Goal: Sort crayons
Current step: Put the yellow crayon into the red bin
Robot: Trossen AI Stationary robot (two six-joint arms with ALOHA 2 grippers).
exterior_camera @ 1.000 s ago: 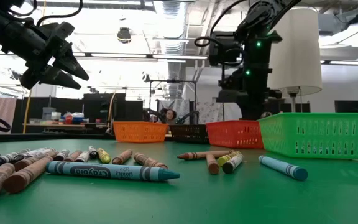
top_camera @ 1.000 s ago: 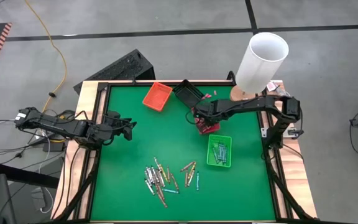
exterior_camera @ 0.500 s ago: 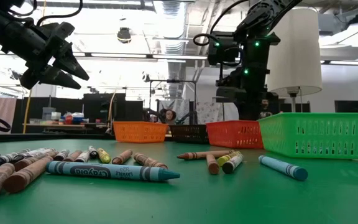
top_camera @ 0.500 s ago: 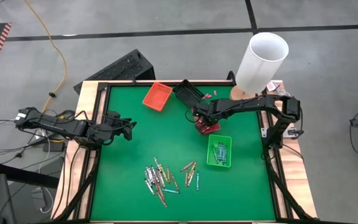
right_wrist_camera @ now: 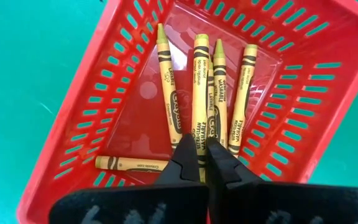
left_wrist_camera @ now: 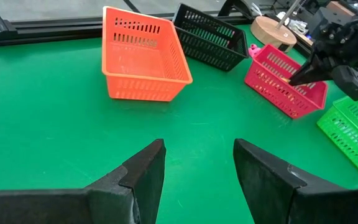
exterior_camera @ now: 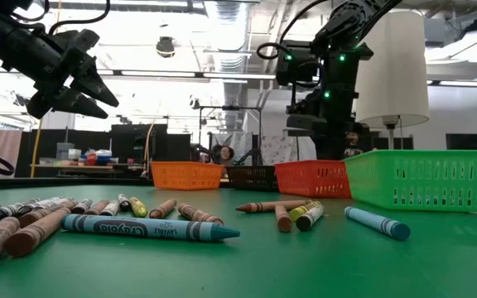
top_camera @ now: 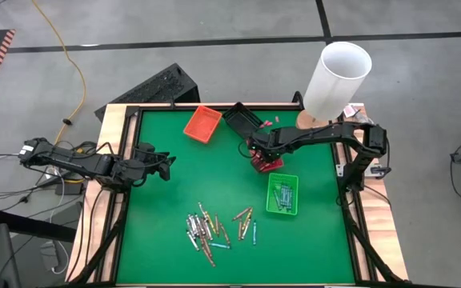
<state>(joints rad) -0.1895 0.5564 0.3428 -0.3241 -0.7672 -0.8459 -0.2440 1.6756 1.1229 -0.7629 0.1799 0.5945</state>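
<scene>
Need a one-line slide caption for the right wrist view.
Right gripper, fingers shut, poised over the red basket holding several yellow crayons on the green table.

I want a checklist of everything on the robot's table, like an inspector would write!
Surface: green table, wood-edged.
Job's things: loose crayons near the front; yellow ones in the red basket; some in the green basket.
Clutter: orange basket and black basket, contents not visible.
Grippers: left gripper open, over bare table; right gripper shut, above the red basket.
Cables: yellow cable on floor.
Surroundings: white lamp.
</scene>
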